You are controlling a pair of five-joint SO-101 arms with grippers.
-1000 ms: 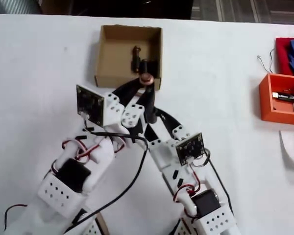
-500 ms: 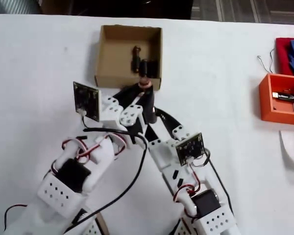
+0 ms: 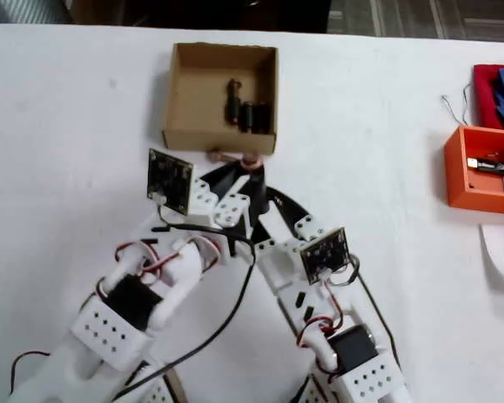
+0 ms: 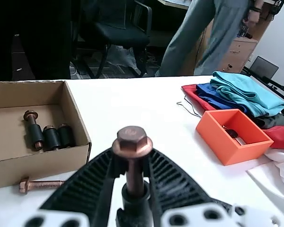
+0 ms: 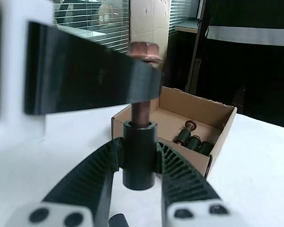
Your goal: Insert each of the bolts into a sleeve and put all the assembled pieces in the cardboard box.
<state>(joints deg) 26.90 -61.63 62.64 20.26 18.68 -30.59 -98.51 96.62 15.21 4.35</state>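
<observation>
Copper bolt (image 4: pixel 132 141), pinched in the left tool (image 4: pixel 131 163), sits lower than a second ago. Its shank stands in the black sleeve (image 5: pixel 139 153), which the right tool (image 5: pixel 138 165) clamps just in front of the box (image 3: pixel 185 92). Two bolts are outside the box: this one and a loose bolt (image 4: pixel 40 184) on the surface (image 3: pixel 386 252) by the box wall. Inside lie three sleeves (image 4: pixel 52 137), one showing a bolt head.

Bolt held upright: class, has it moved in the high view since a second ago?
Yes. The bolt has drawn back from the box, down the picture; its head now lies clear of the near wall.
</observation>
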